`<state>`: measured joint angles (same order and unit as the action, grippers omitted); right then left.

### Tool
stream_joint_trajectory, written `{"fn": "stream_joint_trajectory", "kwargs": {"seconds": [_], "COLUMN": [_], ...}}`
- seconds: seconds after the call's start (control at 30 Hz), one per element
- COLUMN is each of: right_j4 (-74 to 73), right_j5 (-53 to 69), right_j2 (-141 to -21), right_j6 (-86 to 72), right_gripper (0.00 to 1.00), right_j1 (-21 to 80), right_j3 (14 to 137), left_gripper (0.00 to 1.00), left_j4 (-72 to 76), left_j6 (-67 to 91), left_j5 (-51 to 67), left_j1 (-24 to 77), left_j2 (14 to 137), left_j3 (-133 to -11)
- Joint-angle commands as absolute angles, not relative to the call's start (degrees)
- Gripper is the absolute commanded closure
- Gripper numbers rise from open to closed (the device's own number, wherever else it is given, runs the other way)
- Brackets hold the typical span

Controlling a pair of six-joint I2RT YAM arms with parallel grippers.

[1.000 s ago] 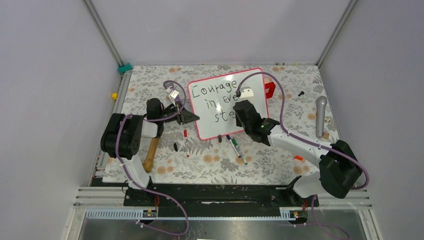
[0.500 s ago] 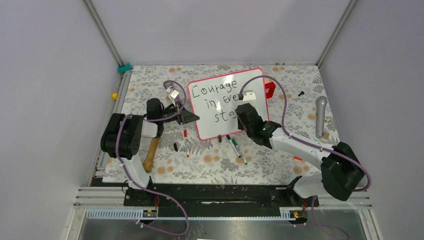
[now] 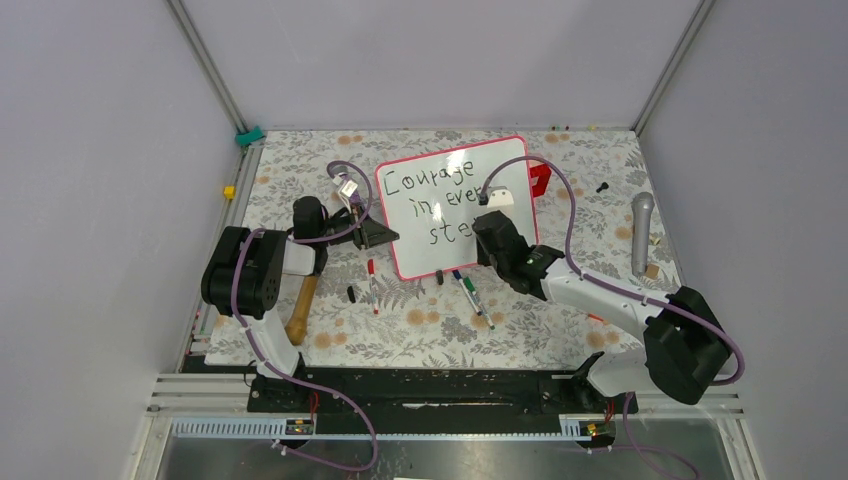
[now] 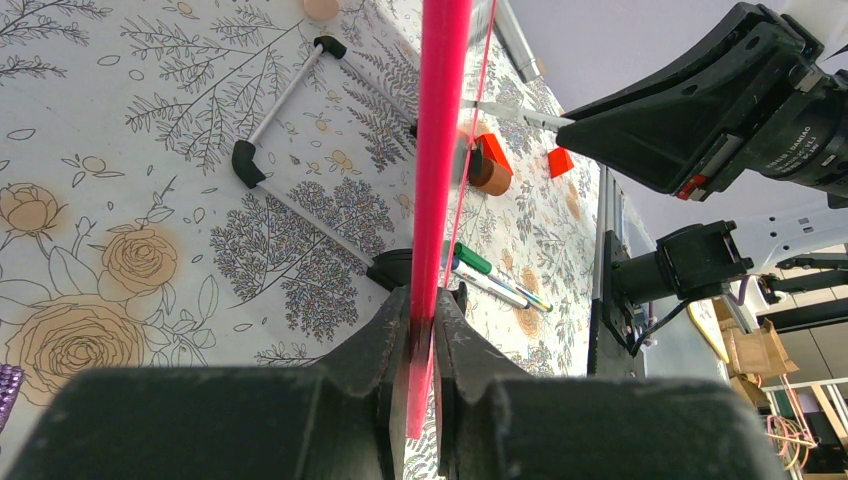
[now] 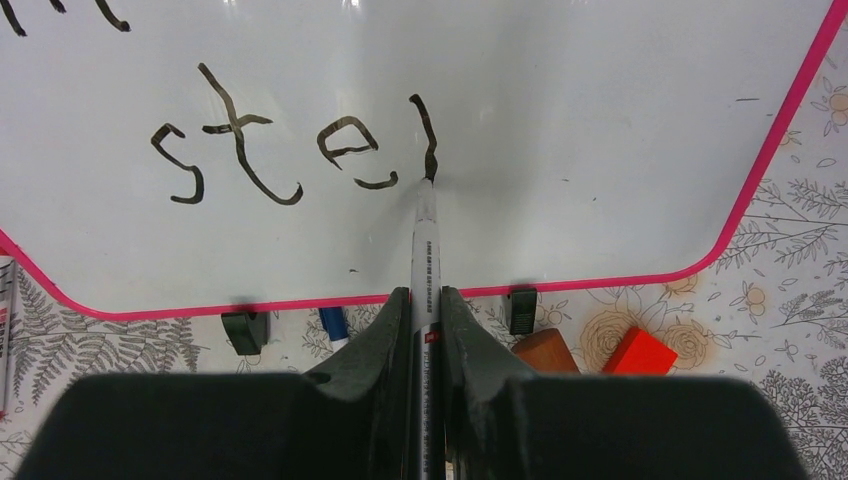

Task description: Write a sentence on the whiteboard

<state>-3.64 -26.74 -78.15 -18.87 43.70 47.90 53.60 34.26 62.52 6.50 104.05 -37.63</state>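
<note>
Partly hidden sentence (image 3: 430, 185): from overhead, "Courage", "in" and "ever" read in thin black strokes. The right arm covers whatever follows "ever", and also the end of the third line.
Third line, right wrist view: "ste" shows in full, then a single downstroke. The bottoms of a few letters from the line above are cut off at the upper edge.
Whiteboard (image 3: 408, 250): mid-table on the floral tablecloth (image 3: 300, 170), turned askew, with a pink frame all round. Whether its near edge rests on the cloth cannot be told.
Red block (image 3: 541, 178): at the board's far right corner, only partly in sight behind the frame.
Left gripper (image 4: 422, 320): fingers pinched almost together on the whiteboard's left edge, which shows here edge-on as a pink strip. The writing face is out of sight from this wrist.
Right gripper (image 5: 425, 300): clamped on the marker (image 5: 425, 235), whose barrel runs out between the fingers. Its tip touches the board at the foot of the downstroke after "ste".
Under the board's near edge: two small black pieces (image 5: 242, 330) half tucked beneath the frame, too hidden to identify.
Beside them: a brown piece (image 5: 545, 350) and an orange-red piece (image 5: 640, 355), the brown one partly behind a finger.
Loose markers (image 3: 468, 292): on the cloth just off the near edge, their far ends clear of the arm.
</note>
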Motion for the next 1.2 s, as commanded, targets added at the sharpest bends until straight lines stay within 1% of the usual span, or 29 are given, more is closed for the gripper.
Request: {"fn": "stream_joint_trajectory", "kwargs": {"seconds": [0.0,0.47,1.17], "right_j4": [-4.8,-6.8,-5.6], "right_j5": [-25.6,-27.0,-29.6], "right_j2": [-77.0,-73.7,-78.9], "right_j6": [-20.6,-18.8,-15.3], "right_gripper": [1.0,1.0,1.0], "right_j1": [43.2,43.2,43.1], "right_j3": [47.5,49.9,56.1], "left_gripper": [1.0,1.0,1.0], "left_j4": [51.2,51.3,51.1], "left_j6": [32.6,32.5,32.4], "left_j5": [60.1,60.1,60.0], "left_j1": [7.1,7.1,7.1], "left_j2": [103.5,103.4,103.4], "left_j3": [-37.8,-37.7,-37.8]}}
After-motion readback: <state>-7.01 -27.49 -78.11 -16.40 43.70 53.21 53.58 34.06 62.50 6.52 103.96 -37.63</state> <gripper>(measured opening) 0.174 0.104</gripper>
